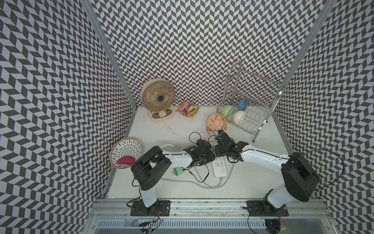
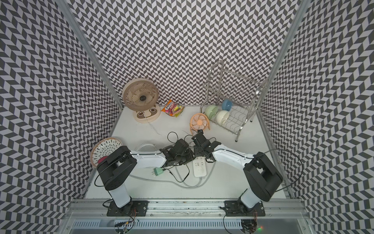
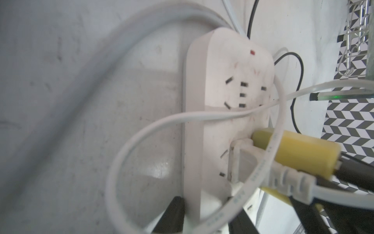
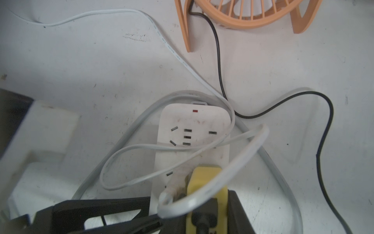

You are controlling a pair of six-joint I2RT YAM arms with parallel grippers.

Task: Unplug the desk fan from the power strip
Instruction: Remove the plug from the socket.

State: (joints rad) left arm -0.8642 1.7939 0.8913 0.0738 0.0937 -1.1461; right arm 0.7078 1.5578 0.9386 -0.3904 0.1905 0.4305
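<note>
I read the beige desk fan (image 1: pixel 158 97) at 11 o'clock as the one to free. Its thin flat cable (image 3: pixel 192 118) seems to run to the white plug (image 3: pixel 242 160) seated in the power strip (image 1: pixel 220 169).

In a top view the strip lies near the desk's (image 1: pixel 253 182) centre, a little toward 5 o'clock. Its long axis runs 12 to 6 and its grey lead leaves at the 6 o'clock end.

The right gripper (image 3: pixel 269 168) is clenched on the plug, with a yellow pad (image 3: pixel 299 152) on either side. The left gripper (image 3: pixel 208 222) straddles the strip with one black finger against its side wall. I can't make out the other finger, so I cannot tell whether it is clamped.

I'd expect the plug to be small, rigid and held only by prong friction. The strip looks light and smooth-sided, so I judge it would lift or skid unless it is pinned.

The hold belongs on the plug's hard body, not on the ribbed strain relief or the limp cable, which would just stretch. A loop of that cable drapes over the strip and the pad and could snag.

The desk is white, smooth and scuffed. Chevron-patterned walls (image 1: pixel 192 50) close in on three sides, and an orange fan (image 1: pixel 216 122) stands close by at 1 o'clock.
</note>
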